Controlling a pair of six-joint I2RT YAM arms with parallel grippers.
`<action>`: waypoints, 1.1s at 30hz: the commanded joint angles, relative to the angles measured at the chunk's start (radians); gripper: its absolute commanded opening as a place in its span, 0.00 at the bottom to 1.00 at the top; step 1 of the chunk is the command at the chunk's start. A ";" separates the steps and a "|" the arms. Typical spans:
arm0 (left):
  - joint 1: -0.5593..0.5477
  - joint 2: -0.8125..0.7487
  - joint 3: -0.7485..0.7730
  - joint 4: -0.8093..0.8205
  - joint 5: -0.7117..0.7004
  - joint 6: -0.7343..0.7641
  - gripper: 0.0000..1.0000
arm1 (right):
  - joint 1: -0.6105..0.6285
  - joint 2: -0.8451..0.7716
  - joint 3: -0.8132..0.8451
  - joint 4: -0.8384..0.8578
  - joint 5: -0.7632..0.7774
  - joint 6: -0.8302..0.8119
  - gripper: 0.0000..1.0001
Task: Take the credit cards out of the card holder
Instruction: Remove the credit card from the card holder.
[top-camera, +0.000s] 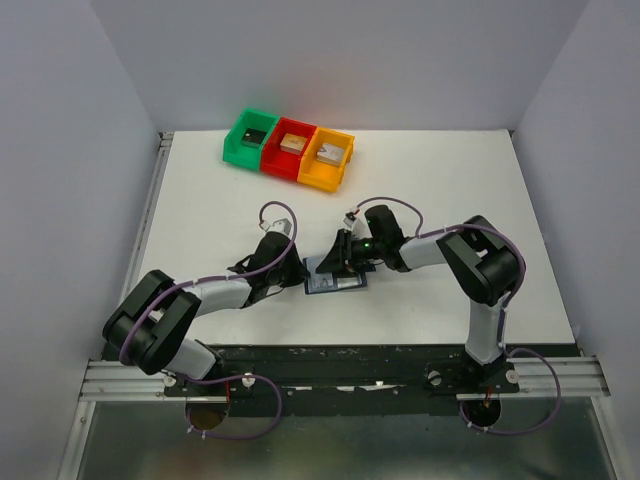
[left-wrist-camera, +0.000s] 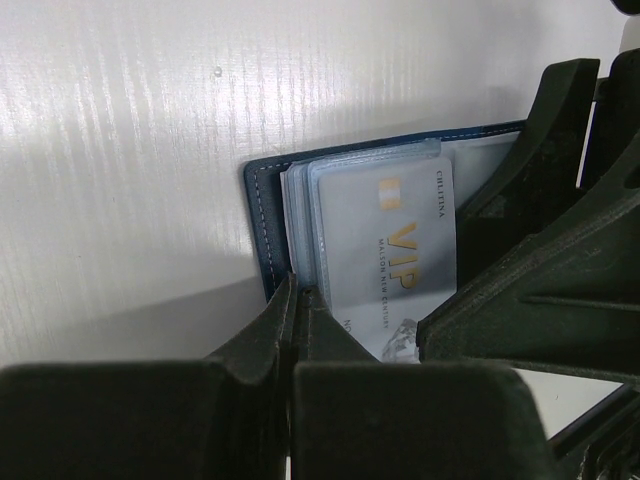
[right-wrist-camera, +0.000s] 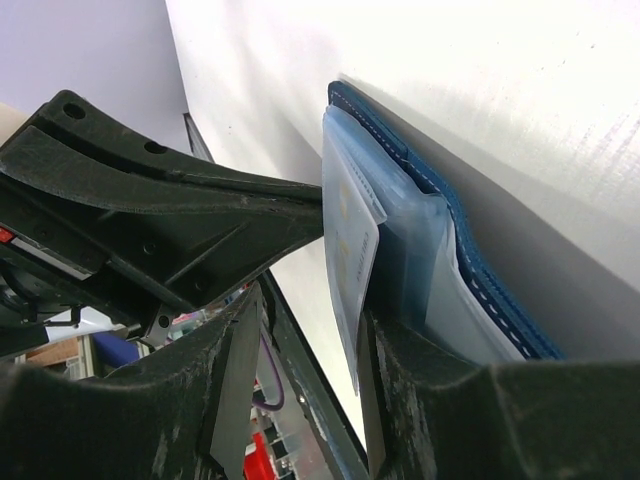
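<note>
The tabletop (top-camera: 450, 200) is carrying the card holder (top-camera: 335, 280), which is lying open, and no card is showing outside it, so removal seems to be only beginning. At the holder's edge the left gripper (left-wrist-camera: 295, 290) is holding on with its fingers clenched. Over the holder the right gripper (right-wrist-camera: 310, 310) is standing with its fingers parted around 1 silver-grey credit card (right-wrist-camera: 350, 250), not yet pinching it.

Navy-blue card holder (left-wrist-camera: 262, 215), silver-grey gold-lettered credit card (left-wrist-camera: 385, 250), green, red and orange bins (top-camera: 280, 166).

I work in a robotics lab cell — a bare white table (top-camera: 450, 300) boxed in by plain pale walls (top-camera: 350, 60). My left arm (top-camera: 200, 300) and right arm (top-camera: 480, 260) are bolted to an aluminium rail (top-camera: 560, 372), purple cables (top-camera: 262, 212) looping loose — three coloured bins (top-camera: 280, 166) sit at the far edge.
</note>
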 joint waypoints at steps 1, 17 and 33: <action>-0.016 0.014 0.019 0.003 0.046 0.006 0.00 | 0.014 0.021 0.015 -0.004 -0.012 -0.018 0.49; -0.015 -0.008 0.001 -0.053 -0.020 -0.034 0.00 | 0.008 -0.076 -0.010 -0.127 0.045 -0.084 0.46; -0.013 -0.008 -0.003 -0.069 -0.034 -0.046 0.00 | -0.012 -0.128 -0.040 -0.166 0.066 -0.110 0.44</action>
